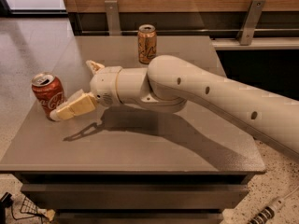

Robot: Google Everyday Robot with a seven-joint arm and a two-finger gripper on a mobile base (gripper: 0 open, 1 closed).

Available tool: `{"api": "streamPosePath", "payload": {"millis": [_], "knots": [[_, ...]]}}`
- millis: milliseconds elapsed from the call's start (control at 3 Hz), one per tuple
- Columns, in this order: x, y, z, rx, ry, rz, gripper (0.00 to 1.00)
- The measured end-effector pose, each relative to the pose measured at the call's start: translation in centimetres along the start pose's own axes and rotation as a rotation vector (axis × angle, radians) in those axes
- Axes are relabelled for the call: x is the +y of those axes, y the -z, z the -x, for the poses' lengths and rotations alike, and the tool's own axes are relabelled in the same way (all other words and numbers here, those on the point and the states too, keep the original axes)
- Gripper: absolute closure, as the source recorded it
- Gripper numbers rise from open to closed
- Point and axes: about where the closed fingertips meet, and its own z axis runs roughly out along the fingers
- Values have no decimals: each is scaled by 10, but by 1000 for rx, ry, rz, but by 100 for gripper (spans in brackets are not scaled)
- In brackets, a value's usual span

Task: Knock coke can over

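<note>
Two cans stand upright on the table point(140, 146): one coke can point(48, 94) and one orange-gold can point(146, 43), which is well behind and to the right of the coke can. The single tool point(71, 90) is just right of the coke can with its two fingers spread wide, gripping nothing. Its lower fingertip point(56, 116) perhaps touches the coke can.

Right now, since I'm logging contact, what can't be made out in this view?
Camera view: whether the open pincer beside the coke can touches it; its lower finger covers the can's foot.
Camera view: the arm, its base cut off by the right edge.
</note>
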Motion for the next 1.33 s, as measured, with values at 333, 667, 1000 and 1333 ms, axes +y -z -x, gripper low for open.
{"api": "streamPosePath", "payload": {"millis": [333, 667, 1000, 1333], "knots": [[-1, -22, -3, -48, -22, -5, 0], [2, -39, -6, -104, -38, -5, 0], [8, -54, -3, -129, -31, 13, 18], [10, -54, -2, -128, -30, 16, 49]]}}
